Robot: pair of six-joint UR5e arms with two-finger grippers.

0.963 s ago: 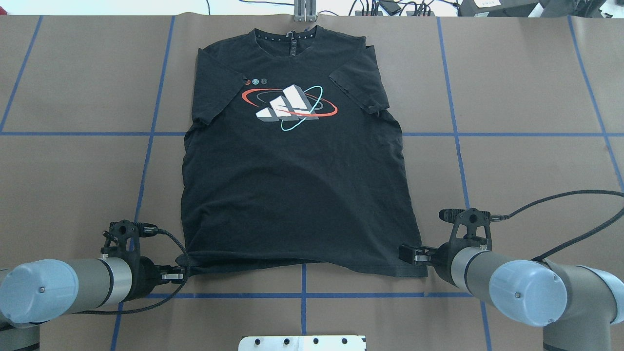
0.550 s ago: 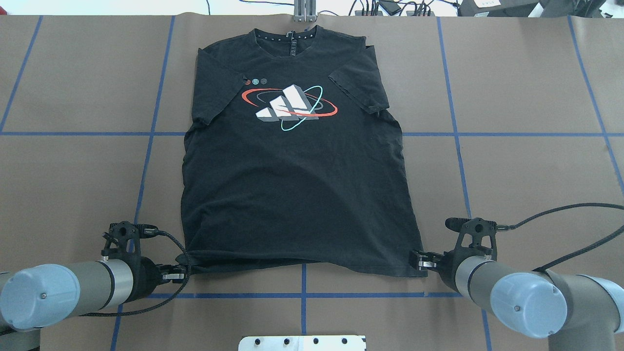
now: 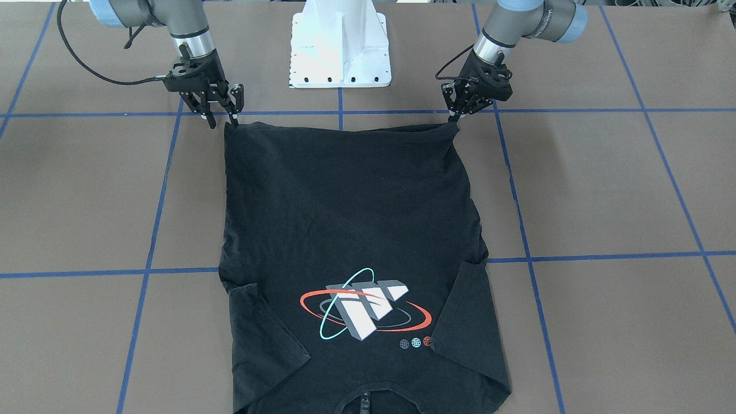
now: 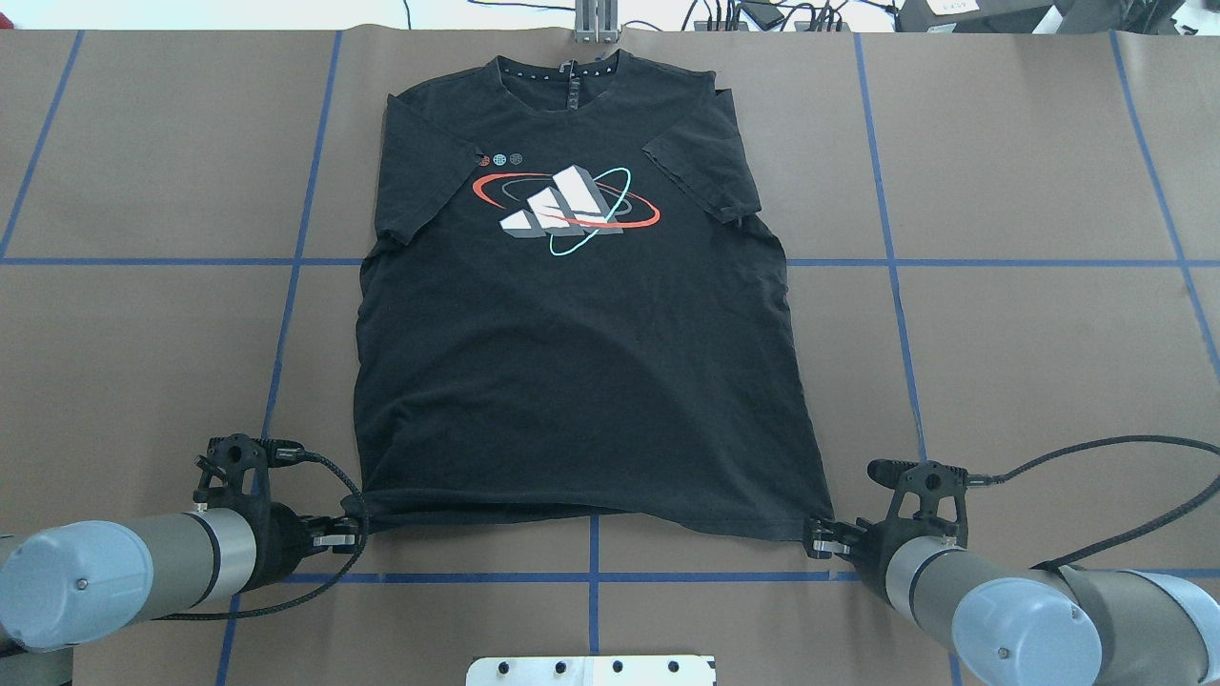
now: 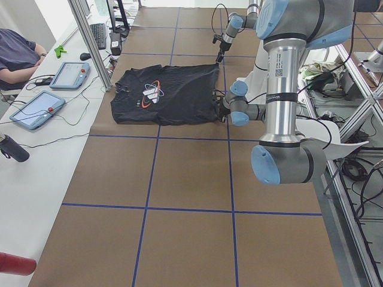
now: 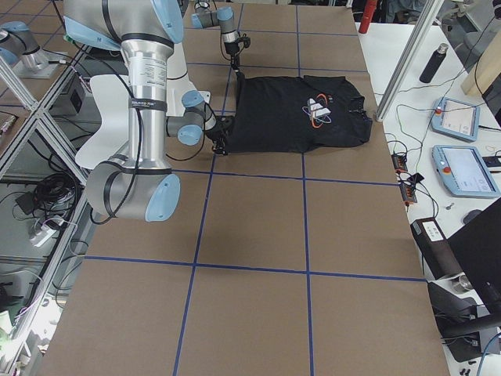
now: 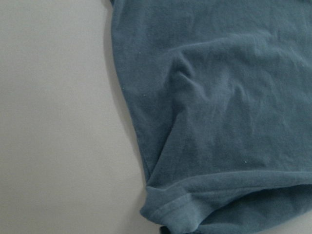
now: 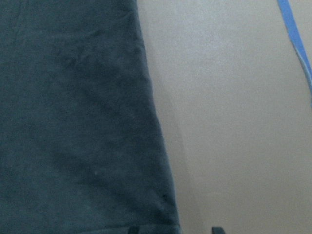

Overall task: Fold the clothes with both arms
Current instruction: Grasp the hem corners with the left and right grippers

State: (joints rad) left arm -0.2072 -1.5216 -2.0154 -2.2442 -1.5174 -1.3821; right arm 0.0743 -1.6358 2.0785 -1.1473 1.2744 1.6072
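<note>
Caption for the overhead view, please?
Left pincer grips one hem corner of the black T-shirt; right pincer open at the other.

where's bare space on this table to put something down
Bare brown table lies wide on both sides of the T-shirt. Crowded along the hem nearest the robot, where the left gripper and right gripper sit at its corners.

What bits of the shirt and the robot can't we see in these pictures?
- T-shirt back: hidden in every view, because it lies face up on the table.
- Collar: cut off by the bottom edge of the front-facing view.
- Three little round badges: too small to read anywhere.
- Left gripper: almost wholly below the left wrist view's bottom edge.
- Person: cut off by the left view's edge.
</note>
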